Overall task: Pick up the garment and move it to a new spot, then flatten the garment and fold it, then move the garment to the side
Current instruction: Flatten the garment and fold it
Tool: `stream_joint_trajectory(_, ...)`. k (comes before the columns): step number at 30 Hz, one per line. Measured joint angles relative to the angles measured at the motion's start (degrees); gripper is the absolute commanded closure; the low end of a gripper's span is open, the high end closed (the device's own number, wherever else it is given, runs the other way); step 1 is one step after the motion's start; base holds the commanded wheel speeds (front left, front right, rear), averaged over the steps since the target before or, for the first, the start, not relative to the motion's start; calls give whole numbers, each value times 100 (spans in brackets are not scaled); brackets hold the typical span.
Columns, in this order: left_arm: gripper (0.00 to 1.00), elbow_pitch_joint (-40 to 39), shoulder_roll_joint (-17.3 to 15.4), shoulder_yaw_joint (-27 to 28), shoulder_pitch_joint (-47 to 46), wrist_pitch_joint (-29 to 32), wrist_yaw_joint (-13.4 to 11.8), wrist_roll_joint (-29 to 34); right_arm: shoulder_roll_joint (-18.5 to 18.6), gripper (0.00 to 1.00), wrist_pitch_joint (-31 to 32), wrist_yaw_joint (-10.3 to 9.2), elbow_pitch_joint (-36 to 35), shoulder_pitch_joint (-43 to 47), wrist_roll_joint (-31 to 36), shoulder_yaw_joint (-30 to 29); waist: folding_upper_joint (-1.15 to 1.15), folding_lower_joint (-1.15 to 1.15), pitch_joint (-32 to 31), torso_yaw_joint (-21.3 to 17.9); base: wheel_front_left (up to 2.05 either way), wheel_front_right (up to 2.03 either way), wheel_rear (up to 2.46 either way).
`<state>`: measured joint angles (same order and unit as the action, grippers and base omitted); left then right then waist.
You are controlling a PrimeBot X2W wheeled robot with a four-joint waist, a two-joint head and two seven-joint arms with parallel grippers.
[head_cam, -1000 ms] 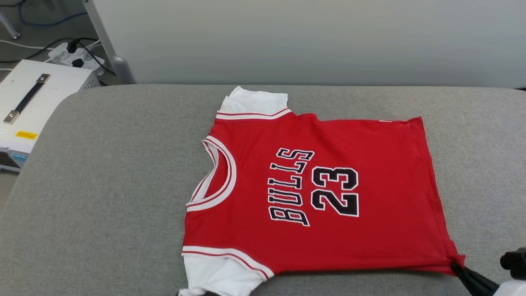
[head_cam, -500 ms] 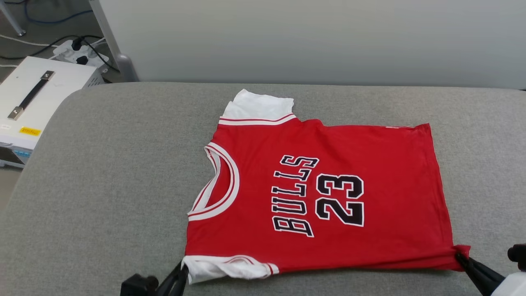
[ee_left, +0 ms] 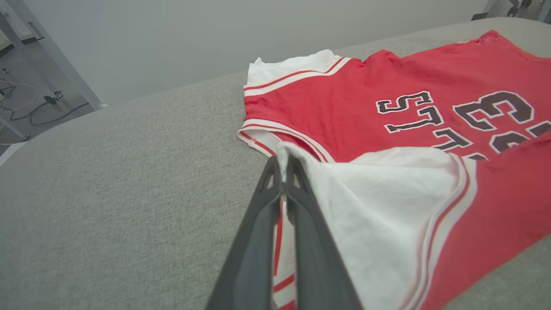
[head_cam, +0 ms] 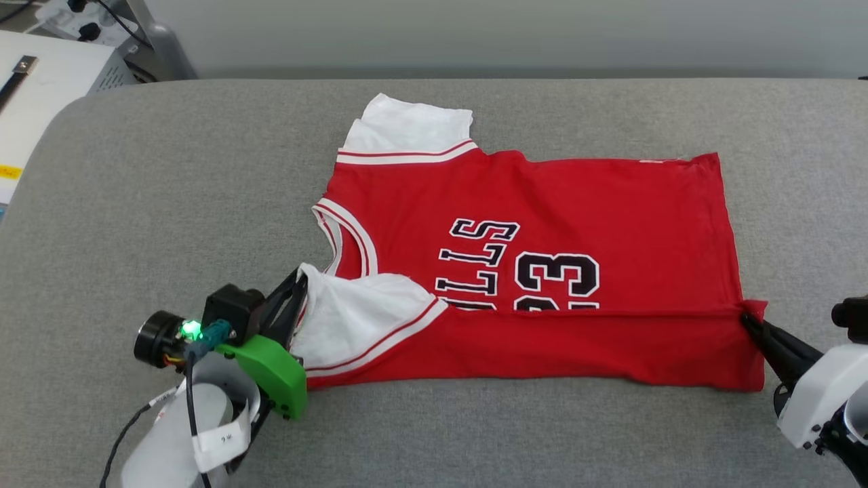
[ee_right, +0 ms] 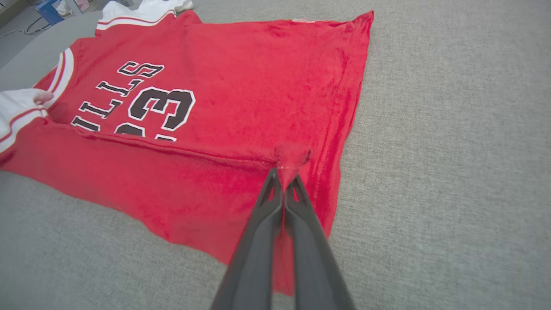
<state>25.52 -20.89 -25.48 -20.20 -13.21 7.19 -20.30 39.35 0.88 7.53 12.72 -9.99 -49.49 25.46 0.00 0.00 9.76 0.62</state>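
- Garment (head_cam: 542,203) (ee_left: 344,107) (ee_right: 236,64) lies spread on the grey cushion (head_cam: 169,203), neck hole to my left and bottom hem to my right.
- My left gripper (head_cam: 298,281) (ee_left: 282,161) is pinched tight on the edge of the near white sleeve (head_cam: 352,305), right beside the neck hole.
- My right gripper (head_cam: 746,318) (ee_right: 284,176) is pinched tight on the near hem corner, and a little red tuft pokes out past its tips.
- Half a second ago the near side lay flat by the cushion's near edge, with the sleeve bunched up small. Now that whole side is turned over onto the chest.
- Before, I could read all of the black letters (head_cam: 475,244) and the number (head_cam: 556,274). Now the folded strip hides their near part.
- My left gripper was low at the picture's bottom edge before. Now it has come up and in, carrying the sleeve with it.
- My right gripper keeps the same corner it had a second ago.
- The far white sleeve (head_cam: 407,125) lies flat as it did before.
- My head camera has tipped down too, so the cushion's far edge sits higher in the head view, and less of the white box (head_cam: 41,88) shows.
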Motion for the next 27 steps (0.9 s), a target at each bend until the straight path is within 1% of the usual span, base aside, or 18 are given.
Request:
stream_joint_trajectory(5,100,578,-35,-305,-643,-96,13,-67,-23,100,63,0,227,-479,32,187,0,0,287,-65,0,0,0)
stream_joint_trajectory(11,100,1096,-29,-637,-1179,-145,14,-330,-67,100,88,0,652,-940,31,388,0,0,615,-116,0,0,0)
stream_joint_trajectory(18,100,1616,33,-931,-1361,-167,14,-404,-156,100,-20,0,1047,-1319,44,834,0,1,917,-151,0,0,0)
stream_joint_trajectory(24,100,1731,59,-1031,-1377,-198,13,-539,-170,100,-200,0,1265,-1478,15,1082,0,0,895,-163,0,0,0)
stream_joint_trajectory(25,100,1767,65,-1026,-1377,-197,13,-606,-176,75,-271,1,1307,-1479,15,1092,0,0,866,-158,0,0,0)
stream_joint_trajectory(26,67,1786,69,-1032,-1376,-197,13,-646,-188,0,-325,1,1336,-1478,2,1093,0,0,838,-153,0,0,0)
stream_joint_trajectory(27,0,1778,66,-1033,-1374,-193,13,-643,-193,0,-377,1,1350,-1476,-33,1098,0,0,801,-144,0,0,0)
